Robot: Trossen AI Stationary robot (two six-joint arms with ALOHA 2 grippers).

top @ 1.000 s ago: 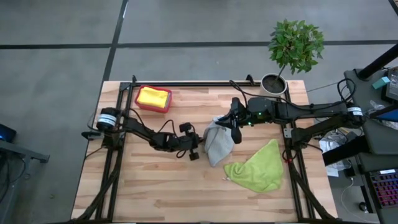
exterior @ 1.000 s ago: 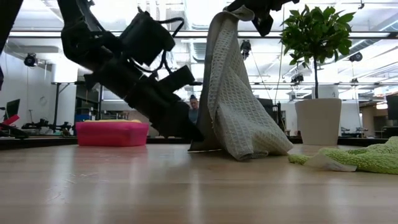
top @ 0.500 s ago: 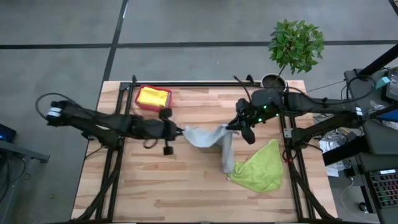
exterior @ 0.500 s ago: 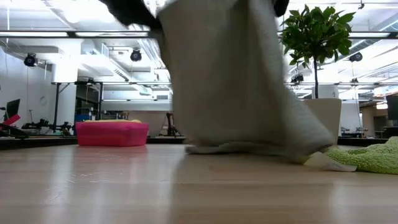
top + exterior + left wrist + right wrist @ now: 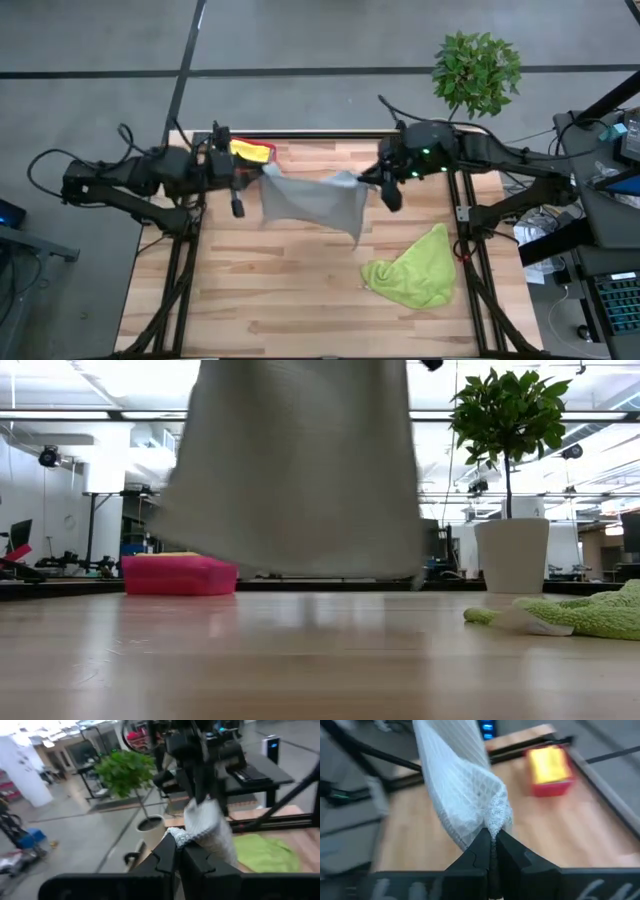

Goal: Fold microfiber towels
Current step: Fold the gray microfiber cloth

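Observation:
A grey towel (image 5: 312,200) hangs spread between my two grippers above the table's far middle; in the low view its lower edge (image 5: 300,572) is clear of the wood. My left gripper (image 5: 260,172) is shut on its left top corner and my right gripper (image 5: 366,181) is shut on its right top corner. A lime green towel (image 5: 412,270) lies crumpled on the table at the right. A yellow towel (image 5: 252,151) lies in the pink-red bin (image 5: 180,574) at the far left. My left gripper pinches a bunched top corner of the grey towel (image 5: 176,837) between its two fingers, which come at it about level from the table's left. The cloth runs away from the fingers and hangs below, off the table. My right gripper pinches the opposite top corner (image 5: 495,820) between its two fingers, gathered into a small wad. The fingers slant down from the table's right. The towel hangs from them and is drawn across toward the other gripper.
A potted plant (image 5: 474,72) stands at the far right corner, its white pot (image 5: 511,555) behind the green towel (image 5: 590,614). Black frame rails (image 5: 190,250) run along both sides of the table. Bare wood (image 5: 290,300) lies along the near half.
My left gripper has risen from the table and gone toward the left and far edges with one corner of the grey towel. My right gripper has risen a little. The towel, before a heap hanging onto the table, has spread out between them and lifted clear.

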